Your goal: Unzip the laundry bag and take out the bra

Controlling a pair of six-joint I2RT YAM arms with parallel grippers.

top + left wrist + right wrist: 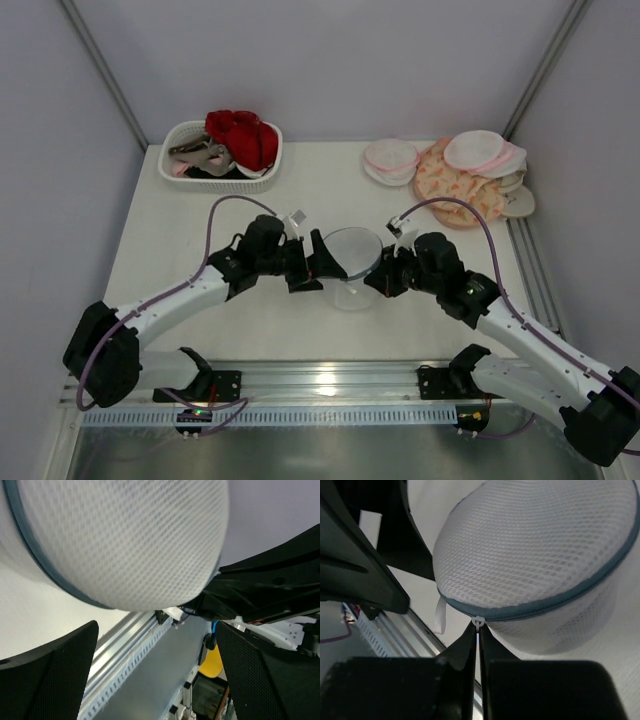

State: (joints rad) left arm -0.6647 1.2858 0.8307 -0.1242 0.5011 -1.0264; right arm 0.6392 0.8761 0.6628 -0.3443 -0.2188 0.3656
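Observation:
The laundry bag (350,255), a round white mesh pouch with a dark grey zipper rim, sits mid-table between my two grippers. My left gripper (318,268) is at its left edge. In the left wrist view the bag (125,540) fills the top, and the gripper (157,627) is open with nothing between its fingers (50,675). My right gripper (380,272) is at the bag's right edge. In the right wrist view it (478,630) is shut on the white zipper pull (478,622) at the rim of the bag (535,555). The bra is hidden; I cannot see it through the mesh.
A white basket (262,180) at the back left holds a red garment (243,135) and a grey-pink one (197,154). Pink-rimmed round pouches (392,158) and peach patterned pouches (447,185) lie at the back right. A metal rail (330,380) runs along the near edge.

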